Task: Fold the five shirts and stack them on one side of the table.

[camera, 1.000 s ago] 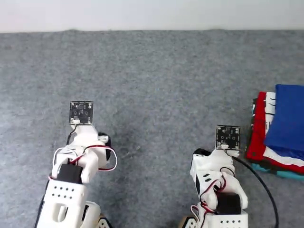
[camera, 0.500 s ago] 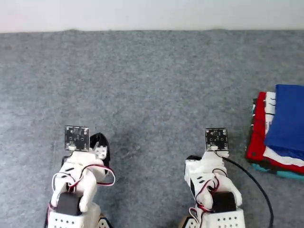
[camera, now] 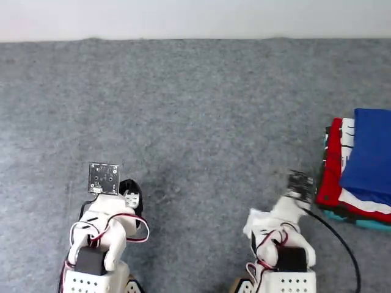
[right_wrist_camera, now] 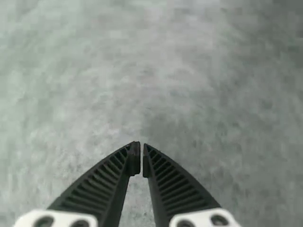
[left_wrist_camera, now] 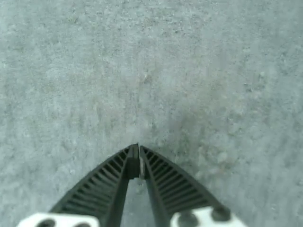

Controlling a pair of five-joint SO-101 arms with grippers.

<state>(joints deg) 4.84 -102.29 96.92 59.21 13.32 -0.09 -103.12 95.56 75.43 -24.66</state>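
Sitting at the right edge of the grey table (camera: 208,104), the stack of shirts (camera: 333,177) shows a blue shirt (camera: 369,152) on top with red, white and teal layers peeking out beneath, though the exact count is hard to read from here. Both arms are tucked at the near edge, the left arm (camera: 104,226) on the left half and the right arm (camera: 278,232) near the stack but apart from it. The left gripper (left_wrist_camera: 138,150) is clenched with nothing in it, tips pressed together over bare table, and the right gripper (right_wrist_camera: 141,150) is likewise closed and holding nothing.

no readable text, labels or numbers on anything here.
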